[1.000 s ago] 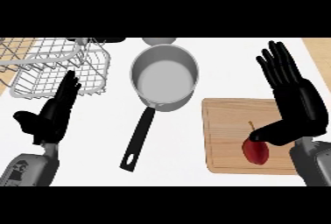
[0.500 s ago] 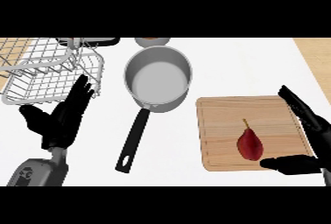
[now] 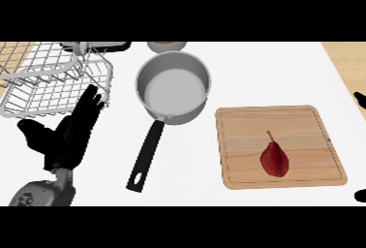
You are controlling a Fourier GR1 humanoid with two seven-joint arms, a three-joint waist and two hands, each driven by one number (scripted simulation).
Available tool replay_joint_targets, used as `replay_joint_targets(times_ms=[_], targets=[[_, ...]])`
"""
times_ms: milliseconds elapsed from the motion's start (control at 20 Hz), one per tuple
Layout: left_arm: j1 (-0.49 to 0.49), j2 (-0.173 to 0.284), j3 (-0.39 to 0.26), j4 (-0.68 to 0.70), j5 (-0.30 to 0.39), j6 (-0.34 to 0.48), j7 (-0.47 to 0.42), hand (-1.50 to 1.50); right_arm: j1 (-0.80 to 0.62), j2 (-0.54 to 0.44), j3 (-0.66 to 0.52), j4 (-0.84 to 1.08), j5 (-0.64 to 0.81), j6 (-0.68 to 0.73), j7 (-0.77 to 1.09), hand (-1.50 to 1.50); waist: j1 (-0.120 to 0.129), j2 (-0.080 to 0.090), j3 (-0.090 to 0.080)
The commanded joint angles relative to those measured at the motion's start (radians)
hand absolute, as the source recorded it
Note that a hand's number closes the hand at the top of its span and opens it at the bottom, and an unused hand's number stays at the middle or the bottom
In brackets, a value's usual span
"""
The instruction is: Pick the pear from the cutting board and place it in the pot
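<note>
A: Pear: dark red, flat on the wooden cutting board, lower middle of it, untouched by either hand. Placed for a clear reach from above, apparently.

B: Long axis?

A: Running near-to-far, tilted slightly left at the far end. Stem toward the pot, fat end toward the robot.

B: Right hand?

A: Barely in view: two black slivers at the right edge, one beside the board's far corner, one by its near corner. Fingers open or curled, impossible to tell. Nothing visibly held.

B: Left hand?

A: Left hand upright near the left edge, fingers straight and up, thumb spread out to the left, holding nothing. Resting, well apart from the board.

B: Farther out?

A: Pot, just left of the board's far corner, nothing visible inside, black handle trailing toward the near edge. Open mouth up, ready to take the fruit. Beyond the left hand, a wire basket on the white counter.

B: Progress?

A: Pick not yet made, judging by the layout.
</note>
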Motion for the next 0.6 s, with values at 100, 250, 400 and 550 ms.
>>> replay_joint_targets(times_ms=[100, 250, 400, 550], targets=[[-0.030, -0.010, 0.011, 0.007, -0.007, -0.001, 0.024, 0.00, 0.014, -0.146, -0.022, -0.131, 0.000, 0.150, 0.216, -1.50, 0.002, 0.003, 0.000], [0.007, -0.030, -0.014, -0.002, -0.021, -0.011, 0.002, 0.00, -0.028, -0.166, -0.017, -0.176, -0.031, 0.205, 0.378, -1.50, 0.011, 0.004, 0.000], [0.007, -0.038, -0.023, -0.044, -0.039, 0.001, 0.031, 0.00, -0.114, -0.125, 0.052, -0.153, -0.010, 0.226, 0.508, -1.50, 0.026, 0.006, 0.001], [-0.062, -0.023, 0.034, 0.018, -0.023, -0.027, 0.047, 0.00, -0.144, -0.048, 0.121, -0.165, 0.029, 0.235, 0.591, -1.50, 0.020, 0.007, 0.001]])
